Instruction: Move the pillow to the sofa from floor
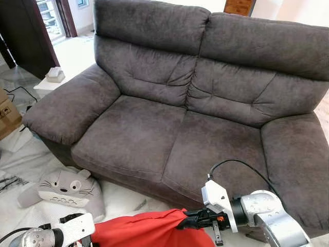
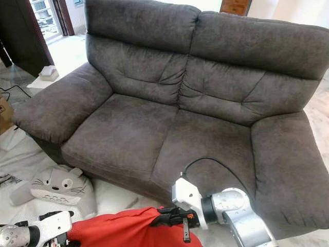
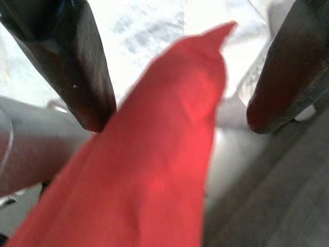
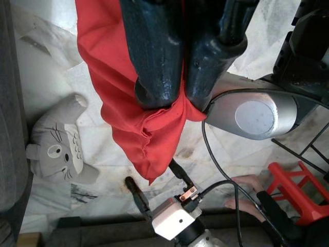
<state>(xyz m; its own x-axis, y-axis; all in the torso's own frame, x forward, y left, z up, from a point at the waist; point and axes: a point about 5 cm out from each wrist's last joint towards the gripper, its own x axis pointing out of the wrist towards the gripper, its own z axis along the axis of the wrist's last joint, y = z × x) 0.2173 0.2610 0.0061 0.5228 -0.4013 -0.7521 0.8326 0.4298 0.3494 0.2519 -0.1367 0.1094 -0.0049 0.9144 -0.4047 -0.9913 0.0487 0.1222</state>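
Note:
A red pillow [image 1: 139, 231] hangs low in front of the dark grey two-seat sofa [image 1: 154, 128], held up between my two arms. My right gripper [image 4: 177, 100] is shut on a pinched fold of the red fabric at the pillow's right corner [image 1: 180, 216]. My left gripper [image 3: 180, 123] is at the pillow's left end; its two black fingers [image 3: 87, 77] stand wide apart with the red fabric running between them. The pillow's lower part is cut off by the frame edge.
A grey cat-faced cushion [image 1: 64, 190] lies on the pale marble floor by the sofa's left front corner. A cardboard box [image 1: 7, 116] and a small white table with a tissue box [image 1: 54, 77] stand at the left. A red stool [image 4: 298, 190] stands behind me.

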